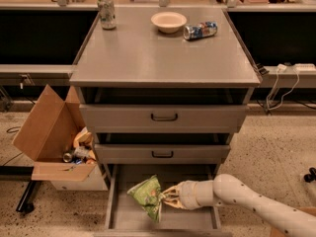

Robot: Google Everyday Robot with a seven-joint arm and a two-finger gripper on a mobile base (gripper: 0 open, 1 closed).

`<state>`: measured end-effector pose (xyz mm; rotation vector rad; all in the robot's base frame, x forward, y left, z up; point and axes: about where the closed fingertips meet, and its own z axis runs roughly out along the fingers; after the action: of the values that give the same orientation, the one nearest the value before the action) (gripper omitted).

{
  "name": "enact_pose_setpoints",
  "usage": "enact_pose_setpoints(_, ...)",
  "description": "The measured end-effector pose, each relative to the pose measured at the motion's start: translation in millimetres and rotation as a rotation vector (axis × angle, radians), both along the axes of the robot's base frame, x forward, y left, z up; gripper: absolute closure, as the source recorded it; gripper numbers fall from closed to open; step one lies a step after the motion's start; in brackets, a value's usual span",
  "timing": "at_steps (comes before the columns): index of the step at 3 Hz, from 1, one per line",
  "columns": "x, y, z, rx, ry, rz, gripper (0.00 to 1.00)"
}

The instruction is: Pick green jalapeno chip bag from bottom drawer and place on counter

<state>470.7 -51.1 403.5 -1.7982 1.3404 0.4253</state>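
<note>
The green jalapeno chip bag (147, 195) is a crumpled green foil bag held up above the grey floor of the open bottom drawer (128, 220). My gripper (166, 198) reaches in from the right, low over the drawer, and its fingers close on the bag's right edge. The white arm runs off to the lower right. The counter (148, 58) is the flat grey top of the cabinet, above the two upper drawers.
On the counter stand a pale bowl (169, 21), an upright can (106, 12) at the back left and a blue can (200, 30) on its side. An open cardboard box (52, 137) with trash sits left of the cabinet. The two upper drawers stand slightly open.
</note>
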Motion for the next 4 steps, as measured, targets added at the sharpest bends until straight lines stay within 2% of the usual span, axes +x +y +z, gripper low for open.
enact_pose_setpoints(1, -9, -2, 36, 0.024, -0.064, 0.008, 1.0)
enact_pose_setpoints(2, -9, -2, 38, 0.027, -0.068, 0.005, 1.0)
enact_pose_setpoints(3, -11, 2, 62, 0.044, -0.096, 0.009, 1.0)
enact_pose_setpoints(4, -21, 16, 153, 0.129, -0.18, 0.01, 1.0)
